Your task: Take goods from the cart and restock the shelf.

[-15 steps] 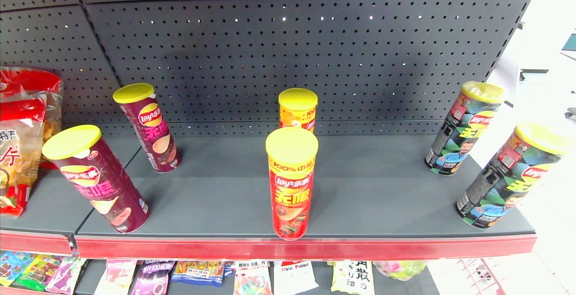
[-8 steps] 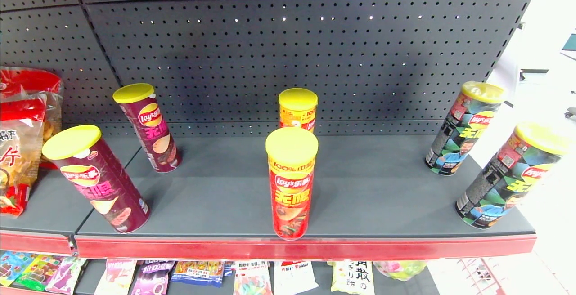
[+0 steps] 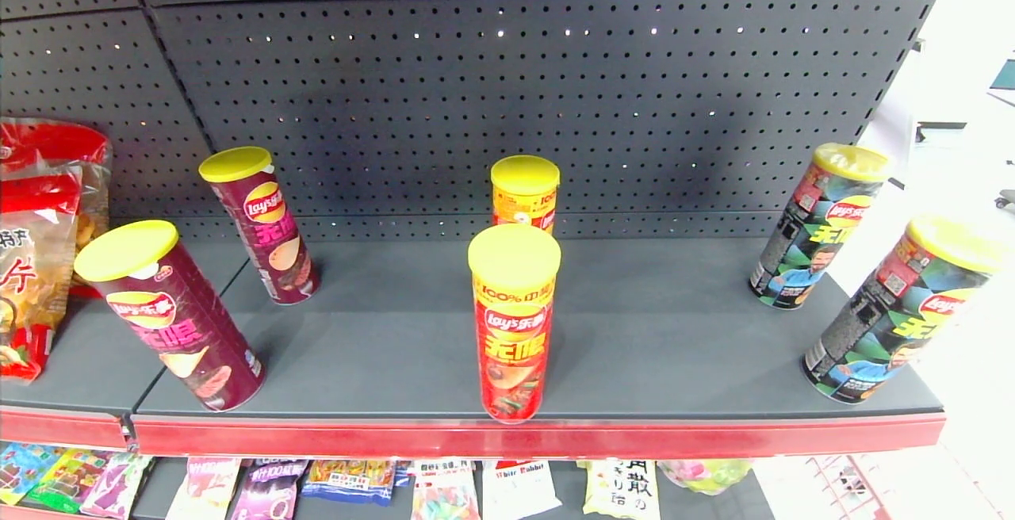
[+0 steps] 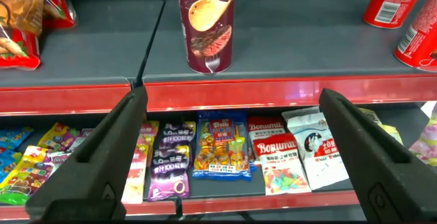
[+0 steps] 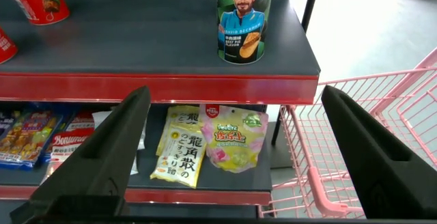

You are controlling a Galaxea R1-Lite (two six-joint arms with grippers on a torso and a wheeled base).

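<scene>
Right wrist view: right gripper [image 5: 233,93] is hanging before the shelf [image 5: 157,39], jaws wide apart, empty.
Left gripper [image 4: 232,92]: is gaping too, holding nothing.
Cart [image 5: 382,67]: is sitting at 5 o'clock in head view, nearer the right arm.
Goods: cart contents hidden, so axis untold; shelved cans [image 3: 514,322] are standing upright.

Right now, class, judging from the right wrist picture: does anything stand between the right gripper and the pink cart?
Nothing visible does. The right gripper is open before the shelf, and the pink cart stands beside the shelf's end, its wire side in plain view. What it holds cannot be seen.
</scene>
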